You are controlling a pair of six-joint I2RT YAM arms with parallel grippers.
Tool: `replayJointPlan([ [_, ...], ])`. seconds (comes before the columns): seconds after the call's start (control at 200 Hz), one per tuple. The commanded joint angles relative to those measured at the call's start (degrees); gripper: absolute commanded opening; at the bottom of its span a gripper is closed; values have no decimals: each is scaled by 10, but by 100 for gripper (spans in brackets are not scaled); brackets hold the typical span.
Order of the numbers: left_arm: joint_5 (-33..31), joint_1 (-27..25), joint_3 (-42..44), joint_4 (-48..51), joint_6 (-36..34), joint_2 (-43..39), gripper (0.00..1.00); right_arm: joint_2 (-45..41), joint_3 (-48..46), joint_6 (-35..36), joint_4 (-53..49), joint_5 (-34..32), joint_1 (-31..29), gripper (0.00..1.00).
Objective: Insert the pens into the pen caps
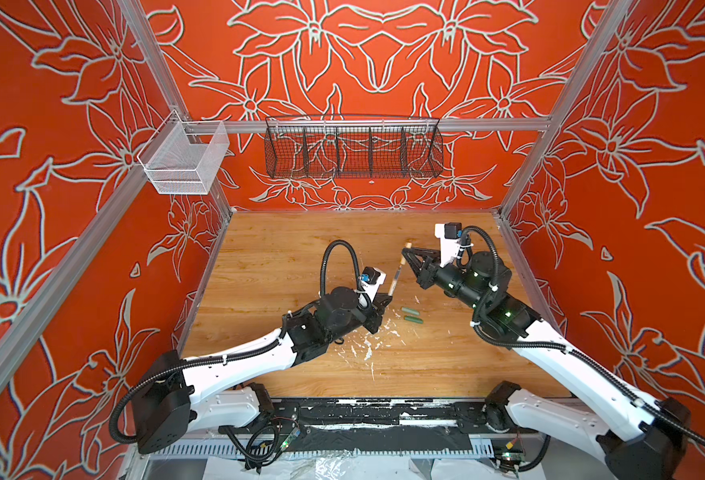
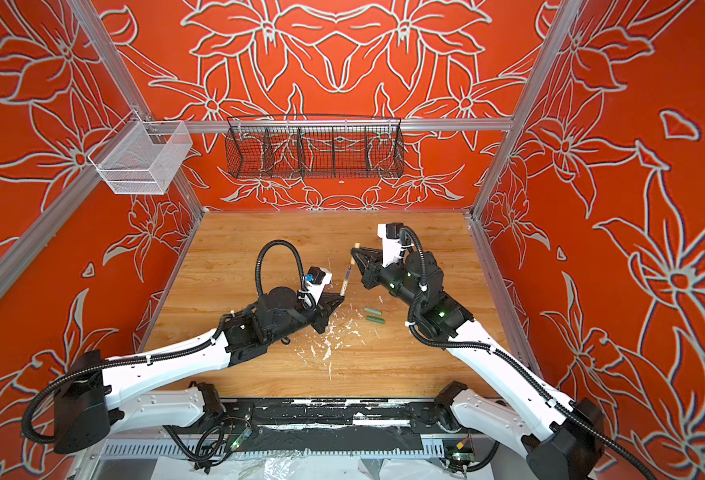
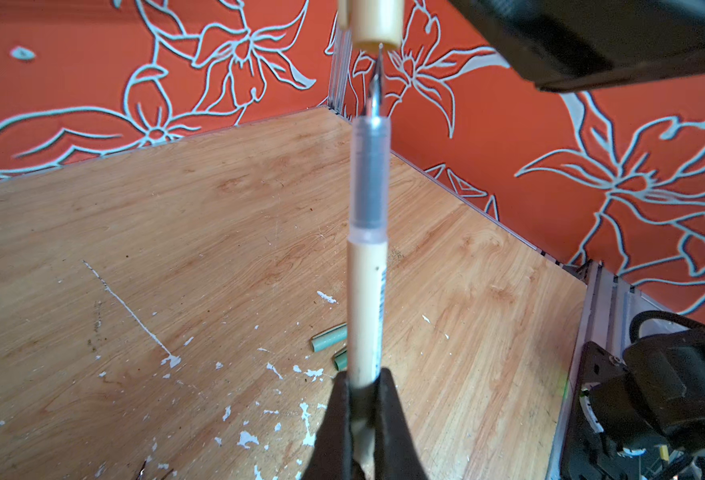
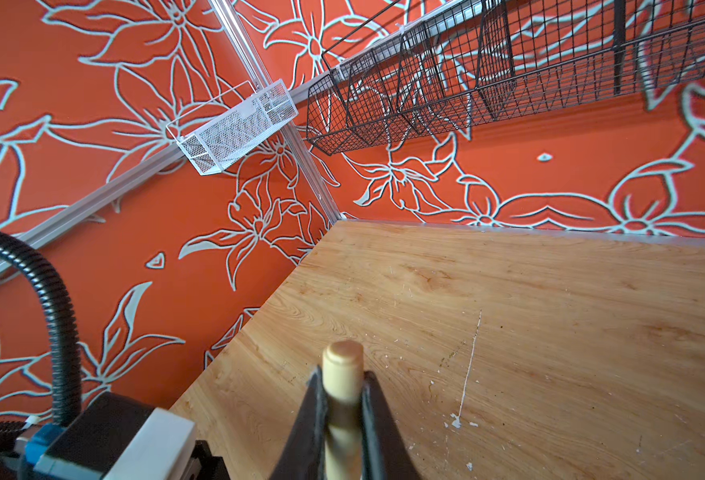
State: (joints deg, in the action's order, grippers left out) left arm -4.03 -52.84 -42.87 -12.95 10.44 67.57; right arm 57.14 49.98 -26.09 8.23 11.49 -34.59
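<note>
The left fingers (image 3: 336, 419) grip the thin tan stick pen (image 3: 365, 307), its tip just at the mouth of the stubby tan cap (image 3: 378, 23) clamped in the right fingers (image 4: 307, 424), axes nearly aligned.

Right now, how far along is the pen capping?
Nothing surely done: two green pieces lie on the table, capped pens or bare caps I cannot tell. In hand: the left gripper holds the tan pen, tip at the mouth of the tan cap in the right gripper. Left: pushing it home.
</note>
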Motion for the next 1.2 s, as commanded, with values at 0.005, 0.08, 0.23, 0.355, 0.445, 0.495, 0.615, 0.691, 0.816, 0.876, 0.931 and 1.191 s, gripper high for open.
replayJointPlan([
  [0.005,-6,-3,-2,-14,-4,-15,0,7,-8,-16,5,21,1,0],
  [0.08,-1,-3,-3,-15,-4,-13,0,9,-11,-24,11,27,1,0],
  [0.23,-1,-4,-5,-14,-4,-9,0,7,-19,-25,38,50,1,0],
  [0.355,1,-3,-7,-10,-6,-4,0,-10,-21,-14,36,24,1,0],
  [0.445,0,-3,-7,-10,-6,-3,0,-21,-12,2,27,9,1,0],
  [0.495,1,-3,-8,-10,-5,-2,0,-25,-9,6,28,11,1,0],
  [0.615,2,-3,-11,-9,-6,1,0,-22,2,18,26,32,2,0],
  [0.691,2,-3,-13,-6,-6,4,0,-20,5,23,20,39,1,0],
  [0.816,4,-3,-13,-8,-6,4,0,-14,6,23,15,51,1,0],
  [0.876,5,-3,-15,-8,-7,6,0,-12,1,16,27,55,2,0],
  [0.931,6,-3,-17,-8,-7,8,0,-9,2,13,32,57,2,0],
  [1.191,2,-3,-18,-5,-9,6,0,6,0,3,27,75,2,0],
])
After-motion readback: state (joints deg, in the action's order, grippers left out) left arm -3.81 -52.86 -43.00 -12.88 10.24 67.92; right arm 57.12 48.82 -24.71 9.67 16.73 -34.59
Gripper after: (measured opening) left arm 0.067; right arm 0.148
